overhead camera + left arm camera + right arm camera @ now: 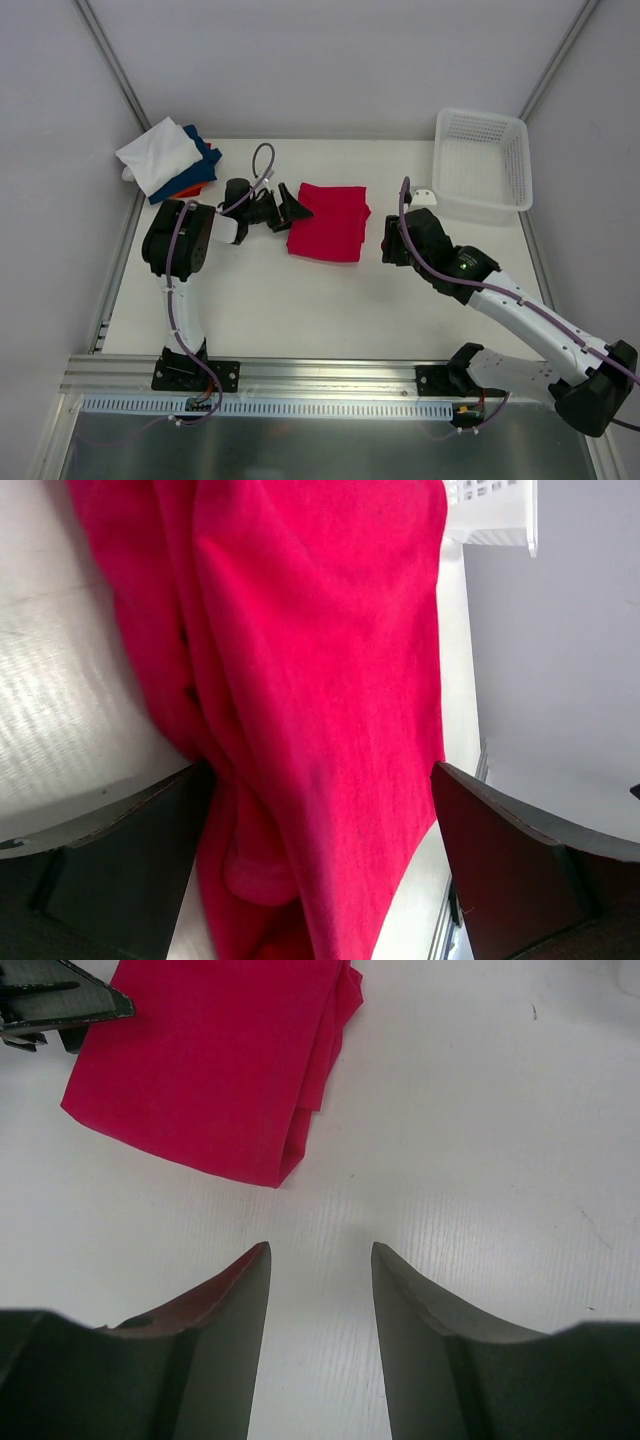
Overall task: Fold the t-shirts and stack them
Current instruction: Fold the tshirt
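The folded red t-shirt (330, 222) lies mid-way across the surface (300, 310) — the left gripper (297, 207) is nearer, its jaws wide open around the shirt's left edge, gripping nothing. The right gripper (392, 240) sits just right of it, jaws open and empty; the stack (170, 160) lies far-left.

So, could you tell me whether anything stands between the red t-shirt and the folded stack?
Only the left gripper, open at the left edge of the red t-shirt, sits between it and the stack at the far-left corner; nothing else visible.

Far corners: basket (483, 165), t-shirt stack (170, 160).
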You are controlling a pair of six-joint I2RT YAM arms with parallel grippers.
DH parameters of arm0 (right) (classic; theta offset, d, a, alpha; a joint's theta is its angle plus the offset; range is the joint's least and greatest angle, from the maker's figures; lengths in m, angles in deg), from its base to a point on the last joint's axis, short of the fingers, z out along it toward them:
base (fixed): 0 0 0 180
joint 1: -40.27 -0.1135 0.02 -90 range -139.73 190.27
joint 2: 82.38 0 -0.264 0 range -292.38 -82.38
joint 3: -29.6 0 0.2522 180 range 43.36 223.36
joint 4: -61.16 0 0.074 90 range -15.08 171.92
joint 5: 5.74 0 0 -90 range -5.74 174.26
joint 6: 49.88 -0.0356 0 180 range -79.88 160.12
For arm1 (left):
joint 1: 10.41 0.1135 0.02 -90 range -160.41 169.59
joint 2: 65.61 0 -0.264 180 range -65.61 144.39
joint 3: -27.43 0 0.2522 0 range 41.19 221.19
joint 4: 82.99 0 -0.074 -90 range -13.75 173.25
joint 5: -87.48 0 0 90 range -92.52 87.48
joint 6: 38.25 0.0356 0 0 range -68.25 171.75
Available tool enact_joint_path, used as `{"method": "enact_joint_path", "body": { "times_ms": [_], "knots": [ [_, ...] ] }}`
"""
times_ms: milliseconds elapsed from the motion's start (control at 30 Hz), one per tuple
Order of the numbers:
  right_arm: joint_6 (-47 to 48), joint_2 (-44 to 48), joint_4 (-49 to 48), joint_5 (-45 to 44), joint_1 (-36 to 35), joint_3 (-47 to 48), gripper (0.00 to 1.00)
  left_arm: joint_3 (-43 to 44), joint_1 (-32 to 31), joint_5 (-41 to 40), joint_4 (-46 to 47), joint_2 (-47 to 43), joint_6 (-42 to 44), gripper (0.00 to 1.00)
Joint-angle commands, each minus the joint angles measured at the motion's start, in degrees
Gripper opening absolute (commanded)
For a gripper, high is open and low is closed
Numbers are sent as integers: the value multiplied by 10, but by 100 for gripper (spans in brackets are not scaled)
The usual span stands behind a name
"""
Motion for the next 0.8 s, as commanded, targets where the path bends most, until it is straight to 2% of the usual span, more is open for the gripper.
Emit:
{"method": "enact_joint_path", "body": {
  "times_ms": [0,100,233,267,333,367,433,467,500,767],
  "knots": [
    [-3,14,2,-14,-4,13,48,-3,-16,-2,-37,33,7,94],
    [-3,14,2,-11,-4,13,48,-3,-22,-2,-33,39,5,90],
    [-4,19,1,-13,-4,10,48,-4,-28,-2,-31,47,4,79],
    [-4,20,1,-14,-4,9,48,-4,-29,-2,-30,51,2,68],
    [-3,20,3,-13,-4,8,48,-2,-31,-2,-29,55,0,54],
    [-4,21,2,-13,-4,8,48,0,-31,-2,-31,59,0,41],
    [-5,22,3,-13,-4,7,48,8,-35,-5,-38,62,-1,27],
    [-4,23,2,-12,-4,7,48,11,-37,-7,-41,67,-2,9],
    [-5,24,2,-13,-4,6,48,13,-38,-12,-46,68,-1,0],
    [-5,29,1,-15,-4,-2,48,41,-40,-26,-100,56,11,0]
  ]
}}
